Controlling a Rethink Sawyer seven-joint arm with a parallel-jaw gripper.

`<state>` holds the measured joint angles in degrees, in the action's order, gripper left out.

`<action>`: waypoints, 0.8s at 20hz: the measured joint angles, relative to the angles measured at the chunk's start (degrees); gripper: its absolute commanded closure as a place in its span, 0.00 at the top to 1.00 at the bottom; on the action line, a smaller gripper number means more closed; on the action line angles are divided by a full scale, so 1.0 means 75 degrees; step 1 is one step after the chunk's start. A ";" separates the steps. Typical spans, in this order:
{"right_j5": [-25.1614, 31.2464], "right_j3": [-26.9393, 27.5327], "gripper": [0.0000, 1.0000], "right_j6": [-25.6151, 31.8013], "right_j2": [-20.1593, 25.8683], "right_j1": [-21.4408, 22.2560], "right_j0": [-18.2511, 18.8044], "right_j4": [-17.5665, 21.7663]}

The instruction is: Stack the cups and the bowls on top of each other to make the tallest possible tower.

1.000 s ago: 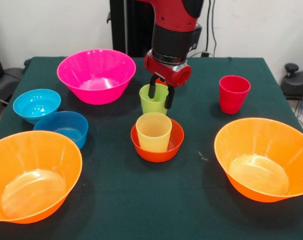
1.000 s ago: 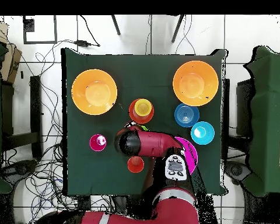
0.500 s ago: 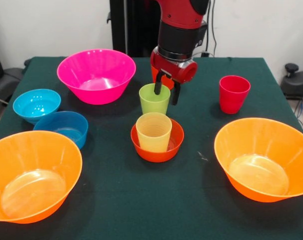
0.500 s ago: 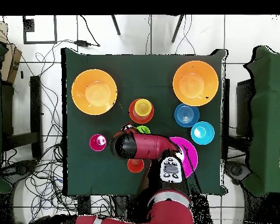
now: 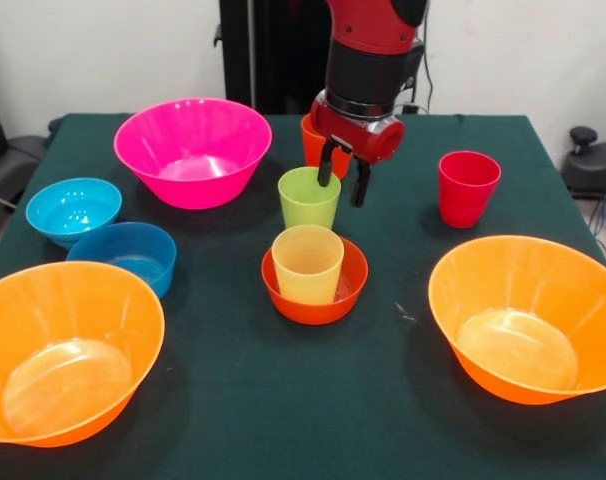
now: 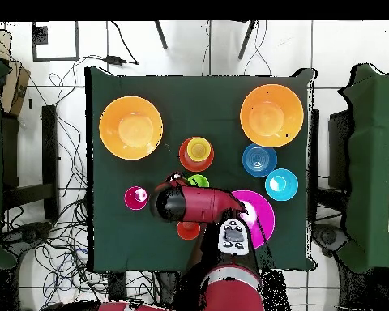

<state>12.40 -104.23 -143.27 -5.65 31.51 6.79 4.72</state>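
Lining gripper (image 5: 345,176) up with lime cup (image 5: 309,197), empty.

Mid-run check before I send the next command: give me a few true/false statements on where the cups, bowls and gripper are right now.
1. The yellow cup stands inside the small red-orange bowl. True.
2. The gripper holds the green cup. False: it is open and empty, at that cup's rim.
3. The red cup sits in an orange bowl. False: it stands alone on the table.
4. The two blue bowls sit side by side. True.
5. The pink bowl is upside down. False: it is upright and empty.
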 measured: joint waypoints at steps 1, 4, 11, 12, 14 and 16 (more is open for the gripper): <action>-0.0002 0.0000 1.00 0.0000 0.0001 -0.0025 0.0001 -0.0017; -0.0002 0.0001 1.00 0.0000 0.0001 -0.0090 0.0009 -0.0017; -0.0216 0.0062 1.00 0.0000 0.0003 -0.0561 0.0030 -0.0019; -0.0261 0.0077 1.00 0.0000 0.0004 -0.0636 0.0034 -0.0019; -0.0377 0.0117 1.00 0.0000 0.0004 -0.0820 0.0038 -0.0022; -0.0434 0.0141 1.00 0.0000 0.0003 -0.0907 0.0038 -0.0020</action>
<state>9.14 -103.17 -143.27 -5.63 24.71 7.07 4.57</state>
